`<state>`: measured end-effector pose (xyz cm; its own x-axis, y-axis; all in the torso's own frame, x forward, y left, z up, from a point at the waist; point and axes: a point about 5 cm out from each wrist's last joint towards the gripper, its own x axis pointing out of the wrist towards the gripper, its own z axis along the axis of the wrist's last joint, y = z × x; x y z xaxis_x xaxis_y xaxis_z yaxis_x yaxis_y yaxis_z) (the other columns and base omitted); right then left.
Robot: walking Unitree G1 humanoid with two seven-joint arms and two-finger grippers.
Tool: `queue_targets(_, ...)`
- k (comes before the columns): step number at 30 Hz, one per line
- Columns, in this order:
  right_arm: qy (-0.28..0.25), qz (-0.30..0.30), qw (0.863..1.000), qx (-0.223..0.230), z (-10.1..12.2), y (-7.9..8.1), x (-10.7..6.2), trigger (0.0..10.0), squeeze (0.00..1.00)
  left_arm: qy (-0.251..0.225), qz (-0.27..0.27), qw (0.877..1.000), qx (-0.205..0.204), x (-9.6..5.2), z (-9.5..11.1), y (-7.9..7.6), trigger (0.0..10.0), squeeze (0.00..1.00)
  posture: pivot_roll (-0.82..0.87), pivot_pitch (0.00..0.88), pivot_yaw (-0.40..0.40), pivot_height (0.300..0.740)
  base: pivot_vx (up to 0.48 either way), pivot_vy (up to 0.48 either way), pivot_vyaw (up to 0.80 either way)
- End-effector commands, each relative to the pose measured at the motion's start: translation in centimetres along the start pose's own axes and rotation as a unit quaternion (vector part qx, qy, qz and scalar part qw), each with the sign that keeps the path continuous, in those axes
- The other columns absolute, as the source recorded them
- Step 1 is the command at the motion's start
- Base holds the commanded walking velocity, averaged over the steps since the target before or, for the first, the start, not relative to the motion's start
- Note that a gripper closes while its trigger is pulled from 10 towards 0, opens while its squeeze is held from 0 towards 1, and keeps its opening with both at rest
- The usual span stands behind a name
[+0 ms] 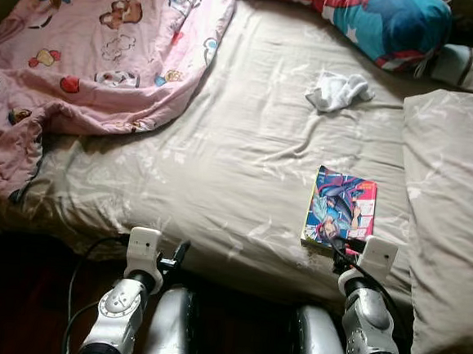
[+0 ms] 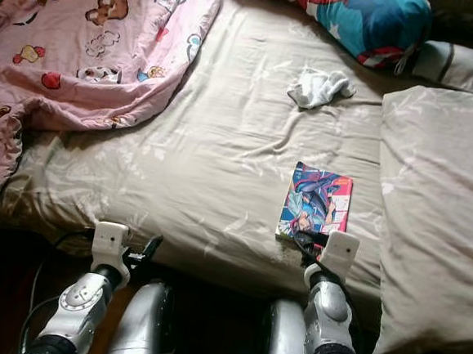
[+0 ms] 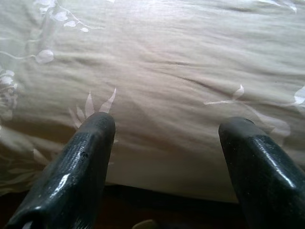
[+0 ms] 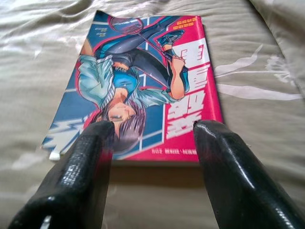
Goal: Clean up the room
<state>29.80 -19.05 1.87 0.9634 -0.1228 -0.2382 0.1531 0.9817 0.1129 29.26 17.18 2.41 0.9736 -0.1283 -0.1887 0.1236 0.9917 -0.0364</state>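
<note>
**Jaws lined up on the comic, right arm nearest**

Jaws of the right gripper [image 4: 150, 143] stand wide apart and hold nothing, with the near short edge of the comic book [image 1: 341, 206] lying straight ahead of the two black fingers [image 4: 86, 167]. That book lies flat on the beige bed [image 1: 221, 159], cover up, close to the bed's near edge and just beside the large beige pillow [image 1: 452, 202] on the robot's right. Its long axis runs away from the robot, roughly in line with the right arm's reach, so the fingers face its width rather than its length. A forward push along that axis looks like what the pick-up needs.

Left gripper [image 3: 164, 138] hangs at the bed's near edge, jaws also spread and empty, facing bare sheet well apart from the book; the right arm is clearly the nearer one.

Farther up the bed lie a white sock [image 1: 337, 91], a pink quilt [image 1: 99, 43] and a blue-and-red pillow [image 1: 388, 21].
</note>
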Motion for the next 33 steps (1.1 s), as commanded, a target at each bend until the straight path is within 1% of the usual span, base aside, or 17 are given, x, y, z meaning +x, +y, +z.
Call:
queue_targets(1,0.012,0.009,1.000,-0.012,-0.9,0.1,-0.5,10.0,0.00,0.015,0.012,1.000,0.000,-0.4,-0.8,0.5,10.0,0.00,-0.01,0.173,0.048,0.658,0.000,0.000,0.00)
queue_targets(3,0.018,0.020,1.000,-0.014,-1.1,0.3,-0.6,10.0,0.00,0.025,0.023,0.999,-0.004,-0.6,-1.3,0.7,10.0,0.00,-0.02,0.137,0.028,0.673,0.000,0.000,0.00)
queue_targets(4,0.019,0.022,0.999,-0.014,-1.2,0.3,-0.7,10.0,0.00,0.027,0.026,0.999,-0.005,-0.6,-1.4,0.7,10.0,0.00,-0.02,0.137,0.028,0.678,0.000,0.000,0.00)
queue_targets(6,0.024,0.032,0.999,-0.025,-1.4,0.5,-0.7,10.0,0.00,0.041,0.032,0.999,-0.007,-0.8,-1.9,0.8,10.0,0.00,-0.02,0.095,0.016,0.688,0.000,0.000,0.00)
queue_targets(9,0.029,0.043,0.998,-0.036,-1.5,0.8,-0.7,10.0,0.00,0.055,0.036,0.998,-0.010,-1.1,-2.5,0.8,10.0,0.00,-0.02,0.081,0.014,0.698,0.000,0.000,0.00)
queue_targets(11,0.038,0.062,0.996,-0.052,-1.5,1.3,-0.6,10.0,0.00,0.086,0.050,0.995,-0.028,-1.5,-3.7,0.9,10.0,0.00,-0.04,0.062,0.009,0.718,0.000,0.000,0.00)
queue_targets(14,0.050,0.062,0.995,-0.062,-1.8,1.3,-0.6,10.0,0.00,0.115,0.065,0.990,-0.038,-2.1,-4.7,1.0,10.0,0.00,-0.03,0.054,0.009,0.723,0.000,0.000,0.00)
queue_targets(17,0.047,0.063,0.995,-0.055,-1.7,1.5,-0.6,10.0,0.00,0.136,0.071,0.987,-0.038,-2.5,-5.4,1.2,10.0,0.00,-0.04,0.066,0.015,0.723,0.000,0.000,0.00)
queue_targets(18,0.045,0.065,0.995,-0.053,-1.7,1.6,-0.5,10.0,0.00,0.144,0.075,0.986,-0.040,-2.7,-5.7,1.3,10.0,0.00,-0.05,0.085,0.016,0.723,0.000,0.000,0.00)
queue_targets(21,0.040,0.059,0.996,-0.050,-1.5,1.6,-0.5,10.0,0.00,0.172,0.100,0.979,-0.050,-3.6,-6.6,2.3,10.0,0.00,-0.05,0.112,0.021,0.723,0.000,0.000,0.00)
queue_targets(23,0.040,0.057,0.996,-0.049,-1.5,1.6,-0.5,10.0,0.00,0.179,0.105,0.977,-0.051,-3.8,-6.8,2.5,10.0,0.00,-0.05,0.119,0.020,0.723,0.000,0.000,0.00)
queue_targets(25,0.044,0.063,0.996,-0.055,-1.7,1.6,-0.6,10.0,0.00,0.188,0.109,0.975,-0.042,-4.0,-6.9,2.9,10.0,0.00,-0.04,0.140,0.019,0.723,0.000,0.382,0.00)
queue_targets(28,0.044,0.063,0.995,-0.057,-1.6,1.7,-0.5,10.0,0.00,0.192,0.115,0.974,-0.042,-4.0,-7.0,3.1,10.0,0.00,-0.04,0.159,0.021,0.723,0.000,0.389,0.00)
queue_targets(33,0.042,0.060,0.996,-0.056,-1.6,1.7,-0.5,10.0,0.00,0.192,0.116,0.974,-0.043,-4.0,-7.0,3.1,10.0,0.00,-0.04,0.166,0.026,0.723,0.000,0.389,0.00)
